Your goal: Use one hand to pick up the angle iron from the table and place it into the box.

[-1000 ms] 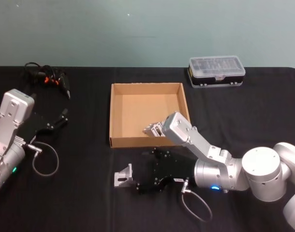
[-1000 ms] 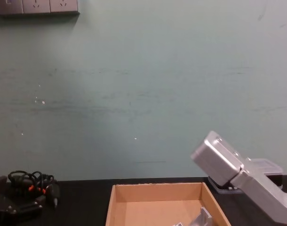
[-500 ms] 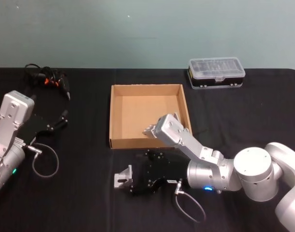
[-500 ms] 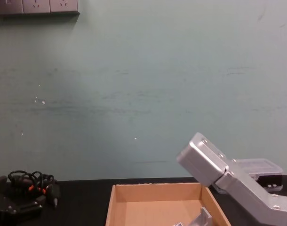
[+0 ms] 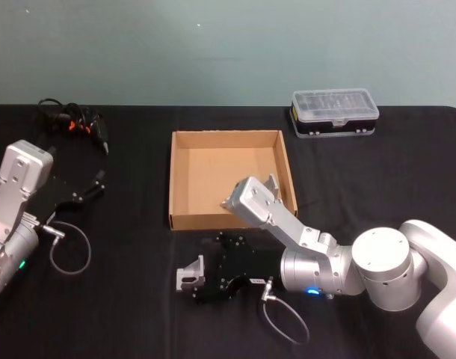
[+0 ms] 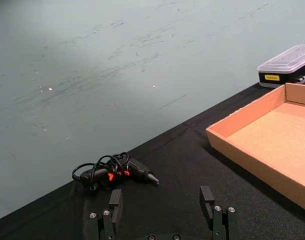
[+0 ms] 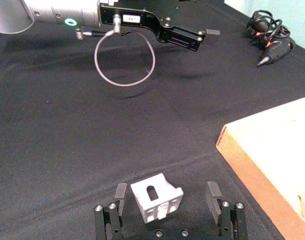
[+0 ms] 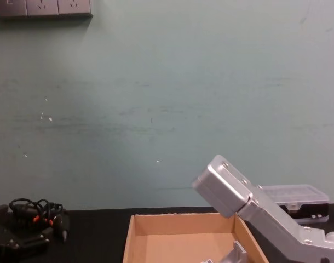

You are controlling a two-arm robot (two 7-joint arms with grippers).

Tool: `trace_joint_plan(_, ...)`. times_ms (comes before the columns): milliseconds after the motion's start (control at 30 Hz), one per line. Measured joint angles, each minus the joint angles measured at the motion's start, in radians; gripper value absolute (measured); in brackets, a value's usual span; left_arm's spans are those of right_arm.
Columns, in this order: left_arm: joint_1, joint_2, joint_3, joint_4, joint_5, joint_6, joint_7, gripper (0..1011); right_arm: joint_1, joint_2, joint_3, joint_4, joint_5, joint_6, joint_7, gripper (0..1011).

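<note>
Two spread fingers [image 7: 121, 192] of the right gripper [image 7: 166, 196] flank the angle iron [image 5: 190, 272], which lies on the bench [image 5: 123, 314] just in front of the box [image 5: 228, 221]. Left gripper [image 6: 163, 210], likewise released, idles well apart.

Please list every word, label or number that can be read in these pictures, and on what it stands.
No text can be read.
Yellow label on the plastic case: too small to read.
White label on the left gripper: blurred.
</note>
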Motion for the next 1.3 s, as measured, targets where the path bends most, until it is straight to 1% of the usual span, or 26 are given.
trace_joint_plan(467,0.0,0.0,0.0,0.0,0.0,0.0,0.0,1011,0.008,-0.013,-0.007,0.016,-0.002,0.006,-0.003,1002)
trace_joint_plan(900,0.0,0.0,0.0,0.0,0.0,0.0,0.0,1011,0.008,-0.013,-0.006,0.019,0.001,0.01,-0.002,994)
trace_joint_plan(1067,0.0,0.0,0.0,0.0,0.0,0.0,0.0,1011,0.009,-0.014,-0.007,0.022,0.003,0.008,0.001,907)
trace_joint_plan(1100,0.0,0.0,0.0,0.0,0.0,0.0,0.0,1011,0.01,-0.014,-0.008,0.022,0.003,0.008,0.001,862)
trace_joint_plan(1167,0.0,0.0,0.0,0.0,0.0,0.0,0.0,1011,0.01,-0.014,-0.008,0.023,0.003,0.006,0.001,823)
trace_joint_plan(1267,0.0,0.0,0.0,0.0,0.0,0.0,0.0,1011,0.009,-0.014,-0.008,0.022,0.004,0.005,0.001,734)
trace_joint_plan(1300,0.0,0.0,0.0,0.0,0.0,0.0,0.0,1011,0.008,-0.014,-0.008,0.021,0.005,0.005,0.001,682)
